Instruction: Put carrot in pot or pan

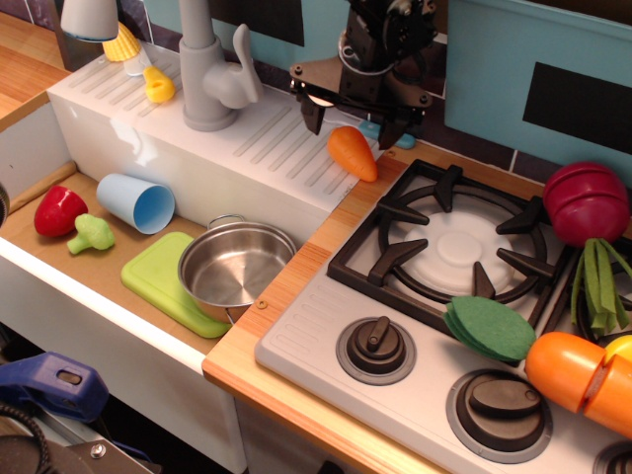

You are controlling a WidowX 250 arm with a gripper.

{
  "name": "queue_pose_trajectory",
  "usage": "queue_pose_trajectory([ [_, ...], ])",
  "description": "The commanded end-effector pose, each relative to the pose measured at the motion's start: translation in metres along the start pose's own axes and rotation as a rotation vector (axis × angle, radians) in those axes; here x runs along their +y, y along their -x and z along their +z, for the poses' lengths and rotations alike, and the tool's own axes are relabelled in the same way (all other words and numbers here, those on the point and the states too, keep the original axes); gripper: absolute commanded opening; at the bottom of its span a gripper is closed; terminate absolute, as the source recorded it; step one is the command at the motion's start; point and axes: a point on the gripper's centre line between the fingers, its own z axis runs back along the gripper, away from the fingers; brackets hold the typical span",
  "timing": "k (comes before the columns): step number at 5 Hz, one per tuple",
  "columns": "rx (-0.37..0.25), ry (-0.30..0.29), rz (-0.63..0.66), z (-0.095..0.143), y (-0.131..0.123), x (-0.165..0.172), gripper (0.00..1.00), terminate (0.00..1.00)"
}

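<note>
The small orange carrot [354, 153] lies on the white ribbed drainboard by the stove's back left corner, its tip pointing down and right. My gripper [355, 118] hangs just above and behind it, open and empty, with its two black fingertips spread to either side of the carrot's top. The shiny steel pot [235, 269] stands empty on a green cutting board [158, 278] down in the sink, to the lower left of the carrot.
A grey faucet [207, 69] stands left of the gripper. A light blue cup [136, 202], a red pepper [59, 210] and green broccoli [91, 233] lie in the sink. The black burner grate [449, 247], green felt [491, 328], a dark red toy [586, 202] and a larger orange toy [578, 370] are on the right.
</note>
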Motion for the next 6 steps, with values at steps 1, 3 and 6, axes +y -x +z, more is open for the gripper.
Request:
queue_pose_trajectory([
  [1,-0.031,0.025,0.02,0.004,-0.004,-0.004,1.0,0.0],
  [3,-0.027,0.044,0.026,-0.007,-0.002,-0.002,1.0,0.0],
  [6,-0.026,0.054,0.029,-0.027,-0.009,0.006,1.0,0.0],
])
